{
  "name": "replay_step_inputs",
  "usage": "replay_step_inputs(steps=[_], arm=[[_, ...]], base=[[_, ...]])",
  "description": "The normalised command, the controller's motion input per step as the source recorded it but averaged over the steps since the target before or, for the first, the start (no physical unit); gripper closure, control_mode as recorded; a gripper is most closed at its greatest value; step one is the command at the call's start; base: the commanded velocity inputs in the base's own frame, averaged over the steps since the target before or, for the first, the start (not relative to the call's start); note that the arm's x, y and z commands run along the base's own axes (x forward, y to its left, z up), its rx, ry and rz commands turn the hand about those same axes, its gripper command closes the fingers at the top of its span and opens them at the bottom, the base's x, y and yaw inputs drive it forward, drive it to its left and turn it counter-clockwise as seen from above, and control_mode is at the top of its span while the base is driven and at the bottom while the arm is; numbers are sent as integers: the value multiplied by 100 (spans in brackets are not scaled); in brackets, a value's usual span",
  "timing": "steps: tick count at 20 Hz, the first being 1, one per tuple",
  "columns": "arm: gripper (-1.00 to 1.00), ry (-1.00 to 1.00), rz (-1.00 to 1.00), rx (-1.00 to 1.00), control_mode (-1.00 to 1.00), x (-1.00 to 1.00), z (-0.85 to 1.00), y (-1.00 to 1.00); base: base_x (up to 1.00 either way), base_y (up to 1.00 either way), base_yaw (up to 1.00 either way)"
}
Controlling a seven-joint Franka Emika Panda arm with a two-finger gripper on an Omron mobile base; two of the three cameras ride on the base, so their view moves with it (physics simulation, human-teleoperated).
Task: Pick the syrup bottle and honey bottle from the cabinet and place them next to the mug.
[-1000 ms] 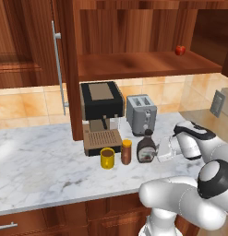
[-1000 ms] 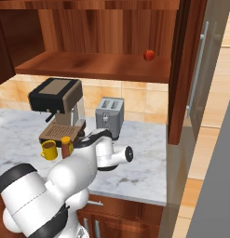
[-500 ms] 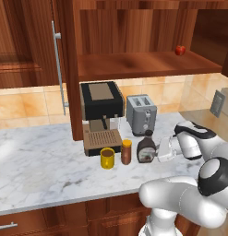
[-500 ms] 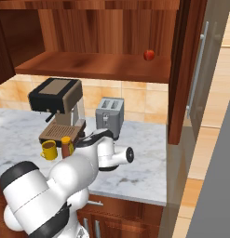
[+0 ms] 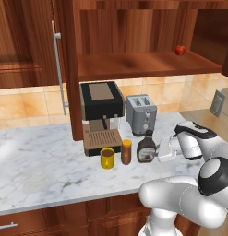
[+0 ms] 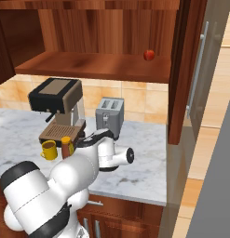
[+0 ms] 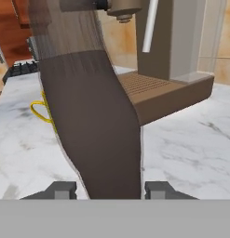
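The dark brown syrup bottle (image 5: 146,148) stands on the marble counter (image 5: 41,161), right of the slim amber honey bottle (image 5: 126,152) and the yellow mug (image 5: 107,158). My gripper (image 5: 160,150) reaches in from the right and is open around the syrup bottle. In the hand view the syrup bottle (image 7: 95,125) rises between the two fingertips (image 7: 60,190), and the mug's yellow handle (image 7: 39,111) peeks out behind it. From the right base view the mug (image 6: 49,149) and honey bottle (image 6: 67,147) stand left of my arm. The cabinet (image 5: 134,64) hangs open above.
A coffee machine (image 5: 101,115) stands just behind the mug and bottles, with a silver toaster (image 5: 141,114) to its right. A red apple (image 5: 180,50) rests on the cabinet shelf. The open cabinet door with its long bar handle (image 5: 60,69) hangs at the left.
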Motion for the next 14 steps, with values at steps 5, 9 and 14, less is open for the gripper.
replay_step_inputs(steps=[5, 9, 14], arm=[[-100, 0, 0, 0, -100, 0, 0, 0], [-100, 0, 0, 0, -100, 0, 0, 0], [-100, 0, 0, 0, -100, 0, 3, 0]], base=[[0, 0, 0], [0, 0, 0], [0, 0, 0]])
